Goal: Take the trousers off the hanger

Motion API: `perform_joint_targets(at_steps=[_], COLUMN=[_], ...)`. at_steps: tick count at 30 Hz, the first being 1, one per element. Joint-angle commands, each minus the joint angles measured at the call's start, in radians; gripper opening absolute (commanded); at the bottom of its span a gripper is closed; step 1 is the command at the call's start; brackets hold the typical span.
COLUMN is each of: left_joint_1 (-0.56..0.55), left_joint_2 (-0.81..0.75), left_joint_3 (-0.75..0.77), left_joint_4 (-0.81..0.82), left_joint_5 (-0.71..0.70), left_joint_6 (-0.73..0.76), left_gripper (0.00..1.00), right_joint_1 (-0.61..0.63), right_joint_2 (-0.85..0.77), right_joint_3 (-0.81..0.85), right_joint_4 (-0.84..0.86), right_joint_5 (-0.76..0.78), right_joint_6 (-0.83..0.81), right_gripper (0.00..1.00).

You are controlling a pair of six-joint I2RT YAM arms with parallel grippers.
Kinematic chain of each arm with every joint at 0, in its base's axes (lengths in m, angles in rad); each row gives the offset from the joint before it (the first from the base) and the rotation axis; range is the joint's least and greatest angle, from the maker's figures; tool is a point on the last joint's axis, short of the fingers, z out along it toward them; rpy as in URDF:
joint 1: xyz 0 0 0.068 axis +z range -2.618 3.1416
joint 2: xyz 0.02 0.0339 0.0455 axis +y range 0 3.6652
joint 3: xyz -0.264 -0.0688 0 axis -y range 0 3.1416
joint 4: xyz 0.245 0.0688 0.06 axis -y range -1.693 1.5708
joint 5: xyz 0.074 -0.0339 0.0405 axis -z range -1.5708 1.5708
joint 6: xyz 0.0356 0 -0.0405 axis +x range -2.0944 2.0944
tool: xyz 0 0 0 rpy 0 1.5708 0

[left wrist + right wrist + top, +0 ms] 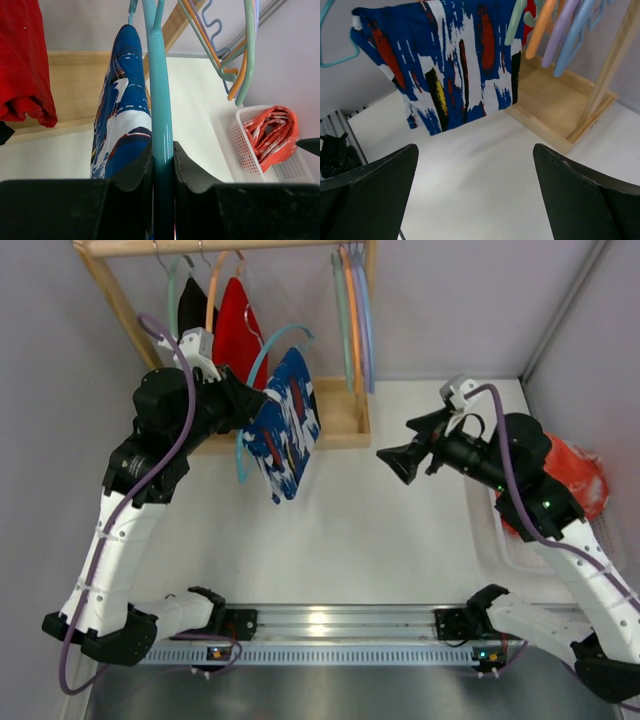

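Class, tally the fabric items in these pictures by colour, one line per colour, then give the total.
Black garment: 1
Red garment: 1
Blue printed trousers on the teal hanger: 1
Orange-red cloth in the white basket: 1
Total: 4

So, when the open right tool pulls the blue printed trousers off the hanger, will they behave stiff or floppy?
Probably floppy: the trousers drape flat over the hanger and should sag when pulled. Likely light too, as one thin plastic hanger, pinched by the left tool, carries them.
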Motion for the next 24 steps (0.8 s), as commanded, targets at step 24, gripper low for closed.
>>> perform_joint_targets(at_steps=[24], left_joint_1=[0.028], left_joint_2=[-0.061], left_joint_3=[0.037], left_joint_4=[0.262], left_joint_5=[0.066], left_joint_6=[-0.103], left_gripper=[0.0], right_joint_1=[0.631], right_joint_2=[0.554], right_joint_3=[0.326], right_joint_4=[0.318], right_joint_5=[0.481], right_joint_6=[-0.231], right_gripper=[0.99])
